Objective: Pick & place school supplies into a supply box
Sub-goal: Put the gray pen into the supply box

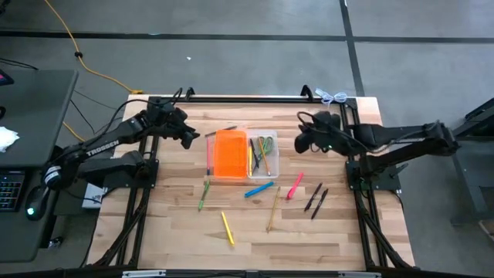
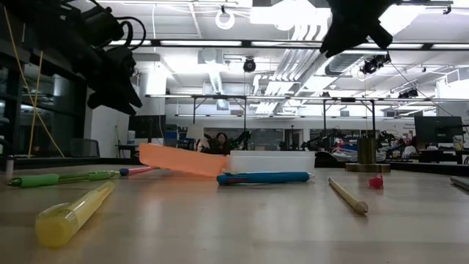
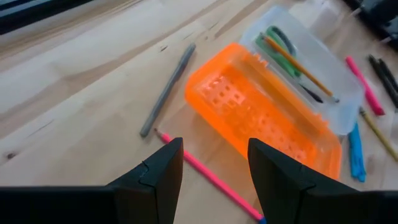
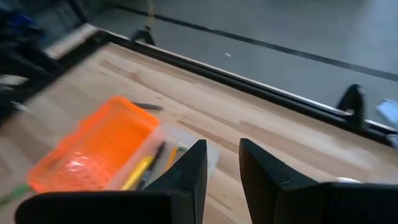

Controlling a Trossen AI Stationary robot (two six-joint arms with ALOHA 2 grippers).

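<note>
The supply box lies open mid-worktop, holding scissors; loose pens lie near it; the left gripper and right gripper hover with jaws open, empty.

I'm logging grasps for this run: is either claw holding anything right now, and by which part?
Nothing is held. The left claw hangs open above a pink pencil beside the supply box; the right claw is open and empty too.

table: light wood | yellow cable: on grey floor | keyboard: far left edge
</note>
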